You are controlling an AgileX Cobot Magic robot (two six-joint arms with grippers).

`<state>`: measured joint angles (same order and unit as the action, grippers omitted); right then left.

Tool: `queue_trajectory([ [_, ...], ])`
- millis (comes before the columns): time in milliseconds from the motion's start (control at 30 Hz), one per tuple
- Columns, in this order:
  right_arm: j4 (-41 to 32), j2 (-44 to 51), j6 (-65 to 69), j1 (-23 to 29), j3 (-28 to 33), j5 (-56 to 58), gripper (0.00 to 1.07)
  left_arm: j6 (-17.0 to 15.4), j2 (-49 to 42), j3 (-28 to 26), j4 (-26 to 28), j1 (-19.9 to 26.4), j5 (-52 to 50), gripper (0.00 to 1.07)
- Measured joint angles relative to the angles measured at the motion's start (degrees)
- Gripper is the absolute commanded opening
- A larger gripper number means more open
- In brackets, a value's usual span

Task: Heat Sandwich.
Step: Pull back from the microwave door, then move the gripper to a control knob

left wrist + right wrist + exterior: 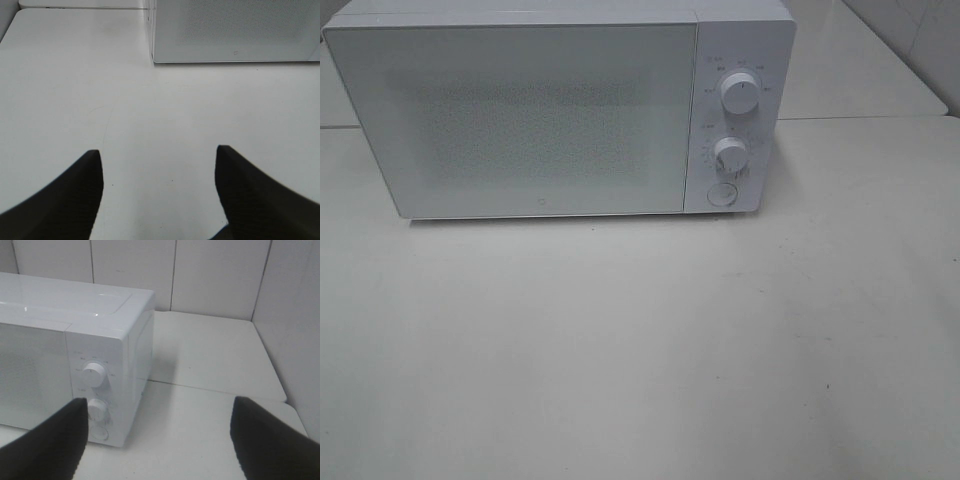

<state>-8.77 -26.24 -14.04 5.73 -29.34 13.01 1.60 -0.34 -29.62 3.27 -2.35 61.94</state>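
Left claw (157,150) and right claw (160,400) gaped wide, empty. No sandwich showed on the tabletop (640,350) before the shut microwave (520,120); perhaps it sat inside, unseen. Twisting the dials (740,92) unchecked might have run it empty.

Microwave (760,50) top is clipped by the high view's edge; its door (520,120) is frosted, interior unreadable. Markings around the knobs (740,92) too small to read. Both left claw (159,150) and right claw (160,401) run off the wrist-view edges.
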Motion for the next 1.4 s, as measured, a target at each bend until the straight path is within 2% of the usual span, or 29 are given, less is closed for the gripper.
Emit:
queue_trajectory([
  [200, -0.06, -7.16, -0.92, 6.47, 0.00, -7.56, 0.76, 0.00, 0.00, 0.00, 0.00, 0.00, 0.00, 0.62],
  [533, -0.06, -18.62, -1.26, 13.24, 0.00, -19.08, 0.76, 0.00, 0.00, 0.00, 0.00, 0.00, 0.00, 0.62],
  [833, -0.06, -31.51, -1.26, 20.23, 0.00, -35.64, 0.76, 0.00, 0.00, 0.00, 0.00, 0.00, 0.00, 0.62],
  [933, -0.06, -37.30, -0.74, 23.15, 0.00, -44.29, 0.76, 0.00, 0.00, 0.00, 0.00, 0.00, 0.00, 0.62],
  [1133, -0.06, -47.61, 3.15, 27.22, 0.00, -55.63, 0.76, 0.00, 0.00, 0.00, 0.00, 0.00, 0.00, 0.62],
  [1300, -0.06, -51.91, 3.61, 28.42, 0.00, -60.10, 0.76, 0.00, 0.00, 0.00, 0.00, 0.00, 0.00, 0.62],
  [1400, -0.11, -57.75, 3.67, 29.79, 0.00, -66.41, 0.76, 0.00, 0.00, 0.00, 0.00, 0.00, 0.00, 0.62],
])
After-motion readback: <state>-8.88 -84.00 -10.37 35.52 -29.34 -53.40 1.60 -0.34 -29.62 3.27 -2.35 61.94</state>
